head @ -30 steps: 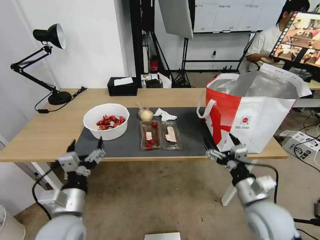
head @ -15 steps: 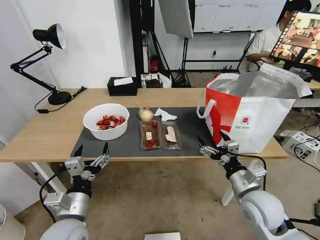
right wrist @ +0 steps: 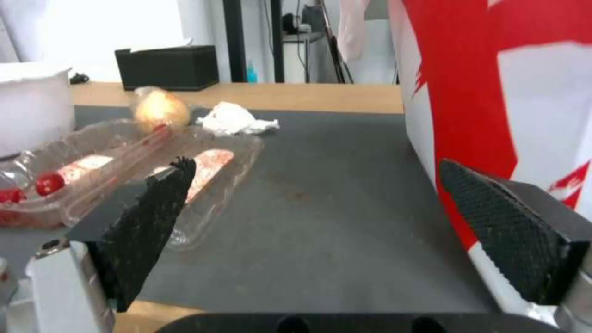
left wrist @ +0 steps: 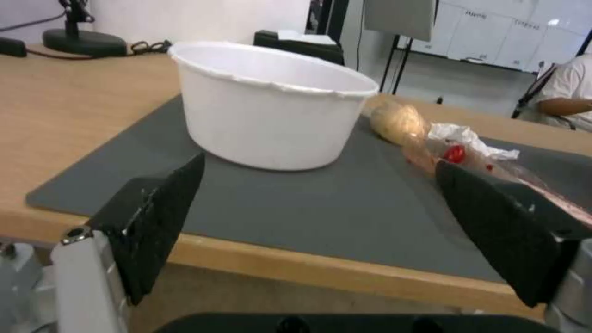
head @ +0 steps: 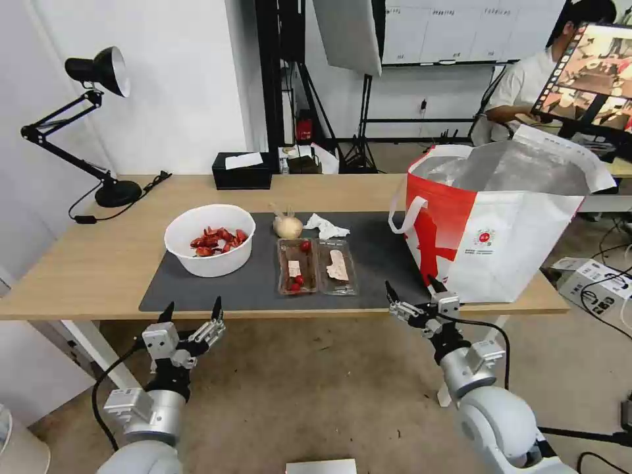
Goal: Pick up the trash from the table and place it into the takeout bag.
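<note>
Head view, white bowl (head: pixel 210 239), red shell scraps (head: pixel 215 241)

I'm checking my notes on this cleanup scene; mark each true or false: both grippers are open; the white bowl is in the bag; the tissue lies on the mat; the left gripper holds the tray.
1. Left gripper and right gripper are open: true.
2. White bowl is in the takeout bag: false, it stands on the dark grey mat.
3. Crumpled tissue lies on the mat: true.
4. Left gripper holds the clear plastic tray: false, it hovers empty before the table edge.
</note>
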Available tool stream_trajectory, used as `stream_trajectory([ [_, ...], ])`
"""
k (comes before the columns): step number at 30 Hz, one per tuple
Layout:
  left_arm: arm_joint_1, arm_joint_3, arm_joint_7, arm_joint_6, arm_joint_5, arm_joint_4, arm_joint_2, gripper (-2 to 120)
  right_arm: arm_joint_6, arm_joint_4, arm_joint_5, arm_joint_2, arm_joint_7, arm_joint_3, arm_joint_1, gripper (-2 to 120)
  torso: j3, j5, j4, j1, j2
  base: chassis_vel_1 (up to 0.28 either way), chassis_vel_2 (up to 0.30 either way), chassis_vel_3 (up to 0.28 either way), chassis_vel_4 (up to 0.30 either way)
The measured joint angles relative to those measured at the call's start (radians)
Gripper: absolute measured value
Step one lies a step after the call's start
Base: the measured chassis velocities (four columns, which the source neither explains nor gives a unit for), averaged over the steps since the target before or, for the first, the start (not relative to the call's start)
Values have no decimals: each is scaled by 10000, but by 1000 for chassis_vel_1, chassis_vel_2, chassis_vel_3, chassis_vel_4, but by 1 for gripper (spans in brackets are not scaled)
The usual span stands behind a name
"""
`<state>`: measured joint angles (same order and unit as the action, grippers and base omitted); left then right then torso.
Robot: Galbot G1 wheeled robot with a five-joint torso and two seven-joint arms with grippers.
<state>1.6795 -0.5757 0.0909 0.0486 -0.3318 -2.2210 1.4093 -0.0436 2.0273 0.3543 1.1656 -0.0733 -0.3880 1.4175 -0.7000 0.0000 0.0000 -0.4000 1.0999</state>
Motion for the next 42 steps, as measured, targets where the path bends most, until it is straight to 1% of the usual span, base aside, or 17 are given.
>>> stream_trajectory([
  [16, 51, 85, -113, -104, 21, 223, 53, 100, 215, -205, -305, 125, -3, 345, -5, 100, 0, 0, 0, 0, 0, 0, 0, 0, 0],
  [20, 92, 39, -155, -105, 16, 220, 17, 100, 217, -67, -335, 85, -3, 426, 0, 100, 0, 0, 0, 0, 0, 0, 0, 0, 0],
  [24, 128, 14, -220, -105, -43, 181, -21, 100, 164, 224, 19, -66, 3, 533, 1, 100, 0, 0, 0, 0, 0, 0, 0, 0, 0],
  [26, 134, -6, -230, -100, -119, 174, -50, 100, -312, 772, 1751, -274, -59, 779, -88, 100, 1, 0, -1, 0, 0, 0, 0, 0, 0],
  [27, 134, -6, -230, -100, -119, 174, -50, 100, -312, 772, 1751, -274, -59, 779, -88, 100, 1, 0, -1, 0, 0, 0, 0, 0, 0],
  [28, 134, -13, -229, -96, -134, 174, -56, 100, -464, 924, 2345, -324, -150, 850, -135, 100, 1, -1, 0, 0, 0, 0, 0, 0, 0],
  [30, 131, -53, -226, -63, -181, 163, -104, 100, -1158, 1623, 5438, -537, -866, 1114, -504, 100, 1, -1, 1, 1, 0, 0, 0, 0, 0],
  [31, 131, -53, -226, -63, -181, 163, -104, 100, -1158, 1623, 5438, -537, -866, 1114, -504, 100, 1, -1, 1, 1, 0, 0, 0, 0, 0],
  [33, 130, -84, -216, -34, -212, 144, -161, 100, -1479, 1979, 7678, -641, -1677, 1177, -838, 100, 0, 0, 2, 0, 0, 0, 0, 0, 0],
  [34, 125, -102, -209, -12, -235, 130, -215, 100, -1580, 2145, 9194, -681, -2301, 1172, -1060, 100, 0, -1, 2, 0, 0, 0, 0, 0, 0],
  [35, 125, -102, -209, -12, -235, 130, -215, 100, -1580, 2145, 9194, -681, -2301, 1172, -1060, 100, 0, -1, 2, 0, 0, 0, 0, 0, 0],
  [36, 122, -109, -205, -3, -243, 125, -236, 100, -1598, 2193, 9737, -688, -2530, 1162, -1125, 100, 0, -1, 2, 0, 0, 0, 0, 0, 0],
  [37, 120, -126, -195, 24, -252, 121, -278, 100, -1610, 2311, 11155, -685, -3271, 1082, -1275, 100, 0, 0, 1, 0, 0, 0, 0, 0, 0],
  [38, 121, -137, -190, 37, -255, 119, -292, 100, -1602, 2377, 11951, -652, -3772, 1005, -1375, 100, 0, -1, 1, 0, 0, 0, 0, 0, 0],
  [39, 121, -137, -190, 37, -255, 119, -292, 100, -1602, 2377, 11951, -652, -3772, 1005, -1375, 100, 0, -1, 1, 0, 0, 0, 0, 0, 0],
  [41, 143, -172, -176, 71, -256, 109, -299, 100, -1353, 2493, 13585, -559, -4715, 843, -1563, 100, 0, 0, 0, 0, 1, 0, 0, 0, 0],
  [42, 143, -172, -176, 71, -256, 109, -299, 100, -1353, 2493, 13585, -559, -4715, 843, -1563, 100, 0, 0, 0, 0, 1, 0, 0, 0, 0],
])
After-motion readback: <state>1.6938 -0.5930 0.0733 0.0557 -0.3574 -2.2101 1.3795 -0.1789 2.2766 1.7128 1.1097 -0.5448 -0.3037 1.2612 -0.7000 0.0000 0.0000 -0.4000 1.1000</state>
